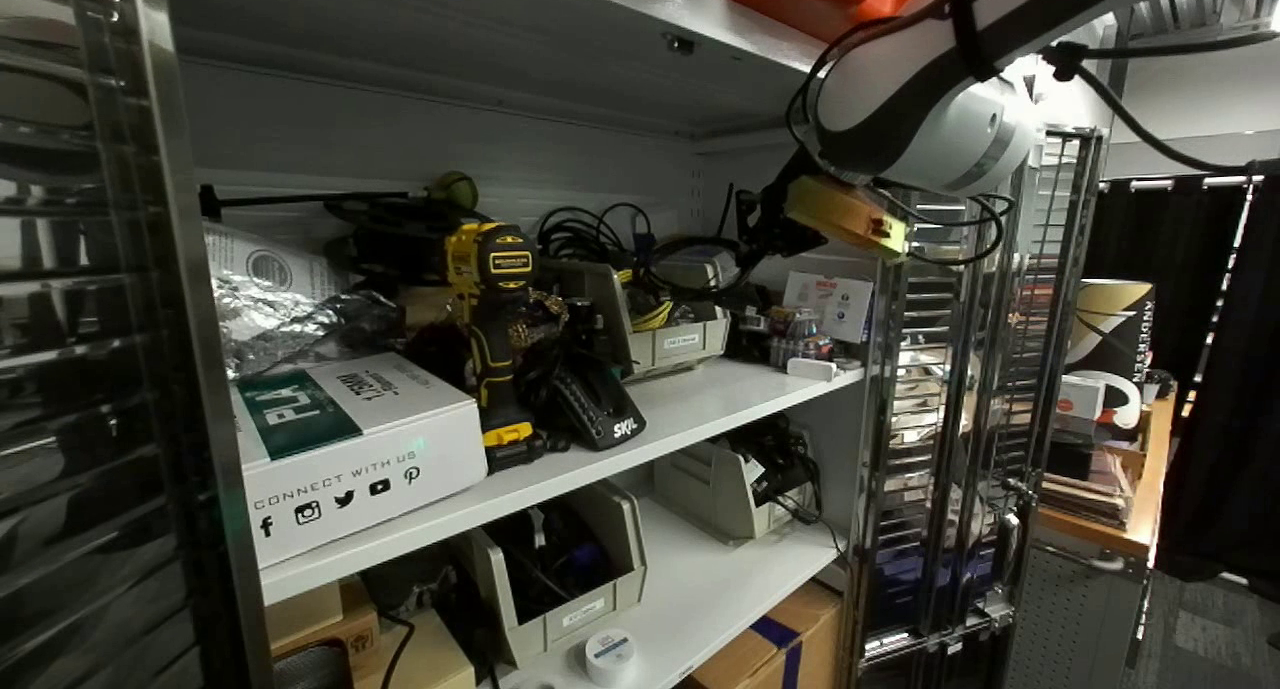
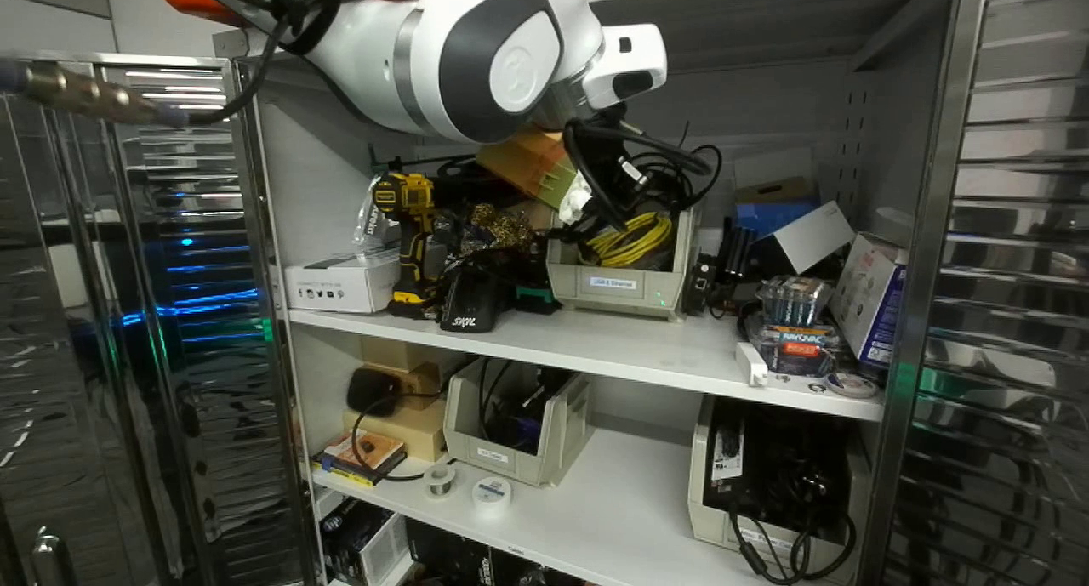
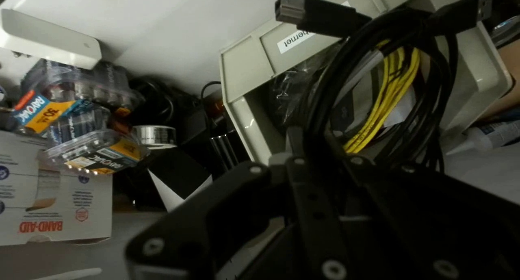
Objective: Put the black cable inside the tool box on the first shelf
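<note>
Pinching the black cable [image 3: 327, 95] at one side of its coil, the gripper [image 3: 312, 144] has its jaws together on the strands. From that grip the coil reaches away, up and to the right in the wrist view, its long axis slanting across the mouth of the grey bin [image 3: 245, 70], which I take for the tool box. The coming move turns on that slant, I judge: the jaws stand near one side wall, and most of the coil lies ahead and to the right of them, over the opening.

The cable is dull black, wound in several loose loops to a long oval, with strands crossing at its far end. There a square plug [image 3: 319, 14], bare metal at its tip, points left in the wrist view, across the front wall; a flat plug [image 3: 457, 16] points right, across a corner. Either might catch the rim if let go as it hangs.

Under the coil shows yellow cable [image 3: 386, 97] in the bin; whether the lowest loops touch it I cannot tell. Farther off are battery packs [image 3: 101, 150] to one side and, in an exterior view, the charger [image 2: 470, 301] to the other, all on the same shelf [image 2: 595, 335].
</note>
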Robot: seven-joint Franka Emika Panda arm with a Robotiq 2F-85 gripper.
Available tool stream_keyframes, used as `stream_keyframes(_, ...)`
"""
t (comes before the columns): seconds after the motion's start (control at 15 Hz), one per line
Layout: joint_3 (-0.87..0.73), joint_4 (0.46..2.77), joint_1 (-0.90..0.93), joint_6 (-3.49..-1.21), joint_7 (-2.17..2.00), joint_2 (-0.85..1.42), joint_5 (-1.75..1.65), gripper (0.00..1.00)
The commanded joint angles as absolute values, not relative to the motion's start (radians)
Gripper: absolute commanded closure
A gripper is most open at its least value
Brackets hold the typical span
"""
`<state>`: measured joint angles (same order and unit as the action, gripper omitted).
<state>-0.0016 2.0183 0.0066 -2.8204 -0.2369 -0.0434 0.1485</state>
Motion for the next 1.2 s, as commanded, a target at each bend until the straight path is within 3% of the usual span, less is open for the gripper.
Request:
stream_keyframes(0.0,0.004,1.974,0.009,-2.924,-0.215,0.036,0.158,0.92)
stream_keyframes(0.4,0.002,1.864,0.018,-3.056,-0.251,0.189,0.140,0.92)
stream_keyframes(1.13,0.021,1.600,0.021,-3.025,-0.257,0.380,0.186,0.93)
